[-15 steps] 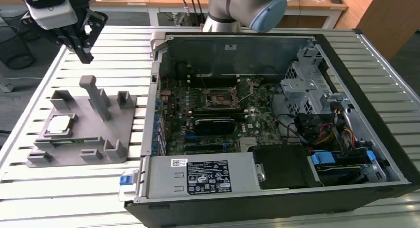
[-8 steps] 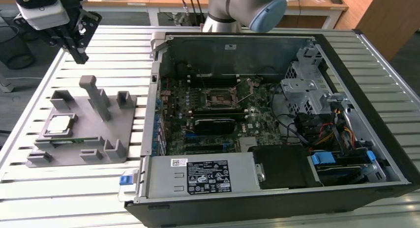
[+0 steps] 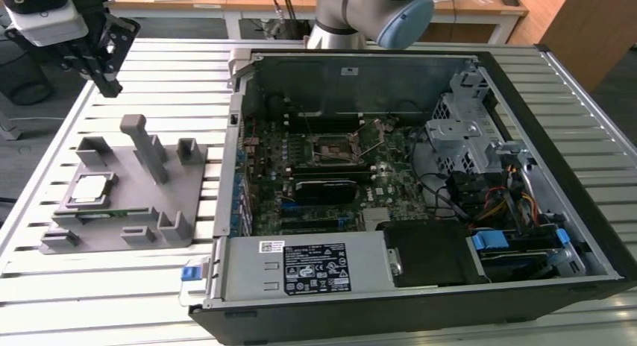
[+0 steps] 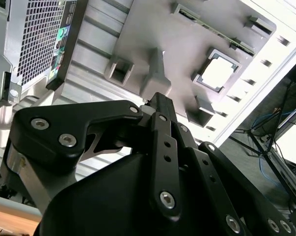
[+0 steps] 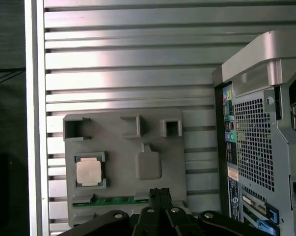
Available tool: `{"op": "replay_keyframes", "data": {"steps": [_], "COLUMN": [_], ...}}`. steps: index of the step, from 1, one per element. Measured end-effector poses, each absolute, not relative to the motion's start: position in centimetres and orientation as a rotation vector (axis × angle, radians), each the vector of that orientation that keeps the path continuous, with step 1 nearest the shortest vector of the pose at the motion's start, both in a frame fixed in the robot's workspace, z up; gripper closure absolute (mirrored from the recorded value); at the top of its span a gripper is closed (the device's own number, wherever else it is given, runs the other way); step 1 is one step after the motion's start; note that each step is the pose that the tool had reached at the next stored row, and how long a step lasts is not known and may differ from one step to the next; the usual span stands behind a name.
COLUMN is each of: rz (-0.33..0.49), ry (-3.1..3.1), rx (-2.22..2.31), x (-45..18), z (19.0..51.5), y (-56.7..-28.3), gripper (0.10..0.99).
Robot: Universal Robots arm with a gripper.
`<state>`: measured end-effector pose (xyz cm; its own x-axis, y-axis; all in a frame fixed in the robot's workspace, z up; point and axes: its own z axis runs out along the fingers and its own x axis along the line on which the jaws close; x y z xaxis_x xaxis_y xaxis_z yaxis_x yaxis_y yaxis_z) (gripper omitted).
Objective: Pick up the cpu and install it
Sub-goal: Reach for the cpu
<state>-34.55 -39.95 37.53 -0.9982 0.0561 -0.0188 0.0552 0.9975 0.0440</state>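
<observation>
The fingers (image 3: 107, 82) are pressed together with nothing between them. They hang in the upper left of the exterior view, above the slatted table (image 3: 169, 70) and touching nothing. In the first wrist view the closed fingers (image 5: 153, 195) sit over the near edge of the grey fixture tray (image 5: 118, 147), beside a rounded block on it.

The cpu (image 3: 89, 188) lies flat, silver top up, in a square pocket of that tray. In the exterior view it is at the left of the frame, below the fingers and well apart from them. In the first wrist view the cpu (image 5: 89, 172) sits off to one side of the fingers rather than under them, so they are not lined up on it.

Further out, the open computer case (image 3: 398, 77) fills the middle and right of the exterior view. Its motherboard socket (image 3: 333, 148) sits near the frame's centre, well apart from the tray.

As I judge it, the task has barely begun. The cpu is not yet picked up, and both lifting it and seating it in the socket are left to do.
</observation>
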Motion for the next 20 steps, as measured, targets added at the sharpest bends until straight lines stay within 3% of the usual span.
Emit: {"op": "replay_keyframes", "data": {"steps": [20], "rz": [0.068], "ry": [3.131], "rx": [0.061], "x": [-38.9], "z": [36.9], "y": [-40.2], "gripper": [0.980]}}
